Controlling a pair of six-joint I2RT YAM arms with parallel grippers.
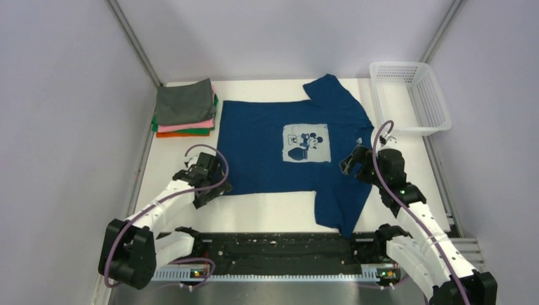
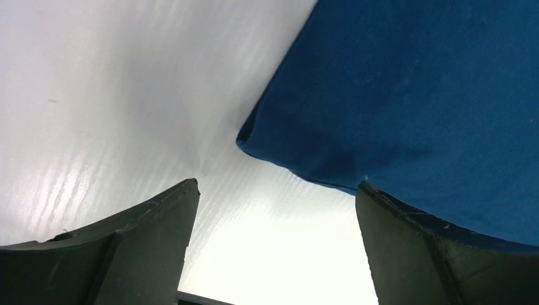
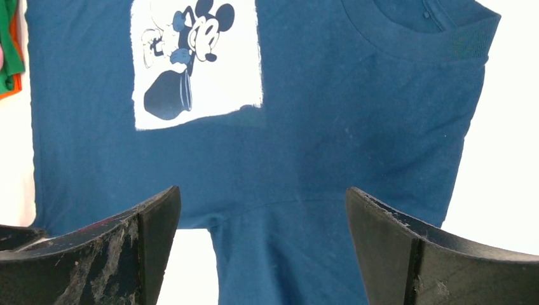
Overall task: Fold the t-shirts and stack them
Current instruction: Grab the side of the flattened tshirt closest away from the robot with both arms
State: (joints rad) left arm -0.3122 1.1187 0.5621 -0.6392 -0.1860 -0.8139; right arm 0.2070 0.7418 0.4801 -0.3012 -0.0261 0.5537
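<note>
left gripper [image 2: 276, 185]: fingers spread wide, holding nothing. it sits low over the white table [image 2: 127, 95], at the near hem corner of the navy t-shirt [image 2: 413, 95]. that corner lies between the fingers, and the cloth edge meets one finger [image 2: 419, 254].

right gripper [image 3: 262, 190]: also wide and empty. it is over the shirt's shoulder end, where the near sleeve [image 3: 286, 267] joins the body. i cannot tell whether it touches the cloth.

the navy shirt lies flat mid-table, white print [image 1: 306, 143] up, hem toward my left arm and collar [image 3: 438, 32] toward my right.

stack of folded t-shirts [image 1: 185, 111] in the far left corner: grey on top, then pink, green and orange. it lies just beside the hem.

white mesh basket [image 1: 413, 129] in the far right corner, apart from the shirt.
</note>
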